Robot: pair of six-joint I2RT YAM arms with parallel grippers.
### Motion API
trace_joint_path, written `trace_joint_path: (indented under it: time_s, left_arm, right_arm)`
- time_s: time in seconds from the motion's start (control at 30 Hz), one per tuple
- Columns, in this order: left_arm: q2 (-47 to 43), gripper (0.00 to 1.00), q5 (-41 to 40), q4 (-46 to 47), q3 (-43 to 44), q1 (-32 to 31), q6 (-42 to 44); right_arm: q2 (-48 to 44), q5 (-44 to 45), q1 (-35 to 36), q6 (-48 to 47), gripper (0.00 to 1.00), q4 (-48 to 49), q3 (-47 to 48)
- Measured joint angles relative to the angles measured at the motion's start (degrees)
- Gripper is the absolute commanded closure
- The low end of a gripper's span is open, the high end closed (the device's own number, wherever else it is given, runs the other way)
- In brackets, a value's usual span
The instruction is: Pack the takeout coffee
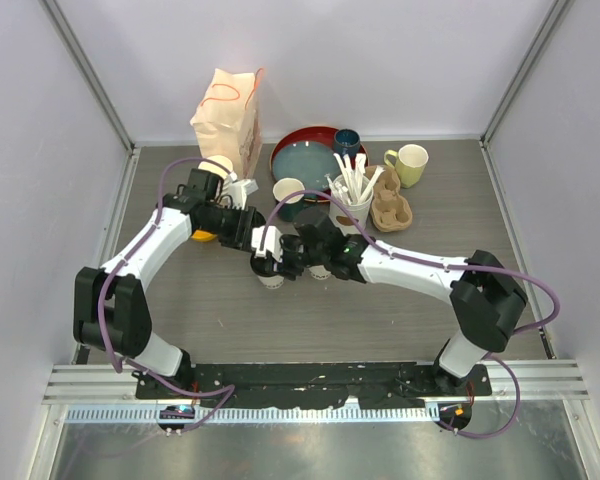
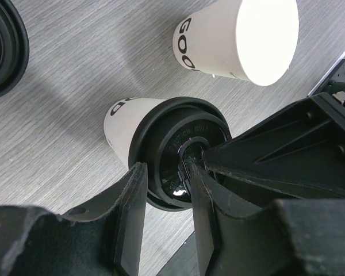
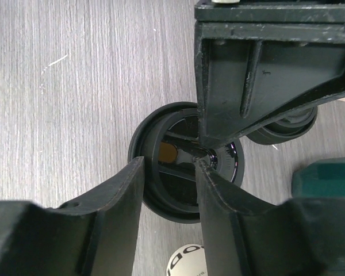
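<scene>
Left claw (image 2: pixel 165 172) and right claw (image 3: pixel 168 164), each with jaws parted, meet tip to tip; directly beneath them stands a black-lidded paper cup (image 2: pixel 119 122).

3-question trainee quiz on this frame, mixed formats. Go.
1. True or false: the left fingers and right fingers are at the same lidded paper cup.
2. What stands at the table's back left?
3. The second paper cup is: A lidded, B lidless, C crushed.
Key: 1 true; 2 the brown paper bag; 3 B.
</scene>
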Motion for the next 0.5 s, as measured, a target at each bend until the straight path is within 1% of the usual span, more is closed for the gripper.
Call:
trace_joint_path:
  time_s: [0.1,0.17,0.27,0.5]
  left_arm:
    - [0.1,0.61,-0.2,0.3,0.0,0.0,0.0]
    - [0.1,0.61,-0.2,0.5,-0.2,0.1,0.0]
    - [0.1,0.61,0.1,0.6,-0.2,0.0,0.0]
    - [0.5,0.61,0.4,1.6,-0.3,0.0,-0.2]
  right_arm:
    - [0.2,-0.1,0.0,0.7,0.54,1.0,-0.4]
    - [0.1,-0.5,0.0,1.3,0.53,4.1,-2.2]
    - [-0.9,-0.6,0.0,2.4,0.54,9.9,-5.9]
    - [-2.6,1.5,0.0,4.0,0.58,17.3,-11.0]
